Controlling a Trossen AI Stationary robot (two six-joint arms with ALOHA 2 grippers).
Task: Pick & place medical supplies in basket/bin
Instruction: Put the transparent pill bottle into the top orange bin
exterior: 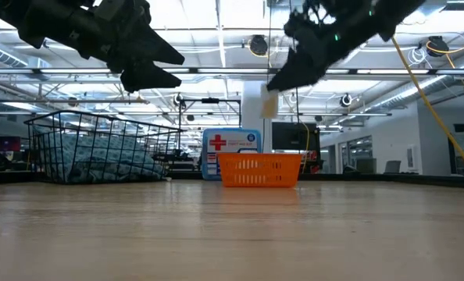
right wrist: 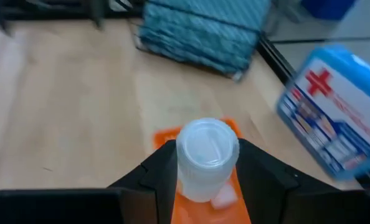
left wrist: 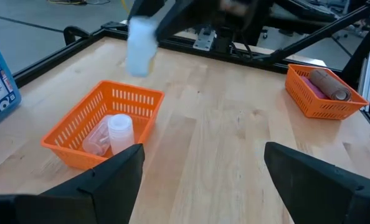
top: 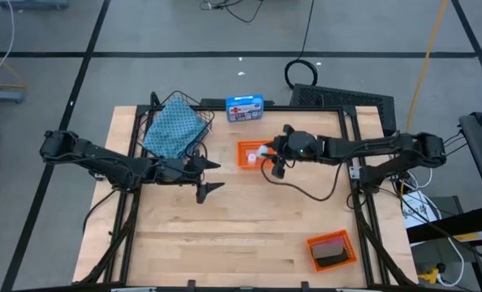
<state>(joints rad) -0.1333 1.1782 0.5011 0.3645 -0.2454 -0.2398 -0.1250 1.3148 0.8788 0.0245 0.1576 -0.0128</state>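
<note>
My right gripper [top: 270, 159] is shut on a white vial [right wrist: 205, 155] above a small orange tray [top: 247, 154] at the table's middle. Two more white vials [left wrist: 113, 134] lie in that tray. The dark wire basket [top: 178, 123] stands at the far left, and the folded teal cloth [top: 173, 130] lies in it. My left gripper [top: 212, 176] is open and empty, raised above the table left of the tray. A second orange tray [top: 332, 250] at the near right holds a brown roll [left wrist: 329, 84], a pink roll [left wrist: 312, 87] and a black roll. My right gripper pinches the vial's round sides [right wrist: 180, 163] between its two fingers. The fingers slant down from the table's right side. The vial [exterior: 269, 101] hangs at the fingers' free ends, about upright, lifted clear above the orange tray [exterior: 259, 170].
A blue box with a red-and-white label [top: 244, 107] stands at the far edge, between the basket and the middle tray. Bare wood lies across the table's near half. A black frame runs along the table's edges.
</note>
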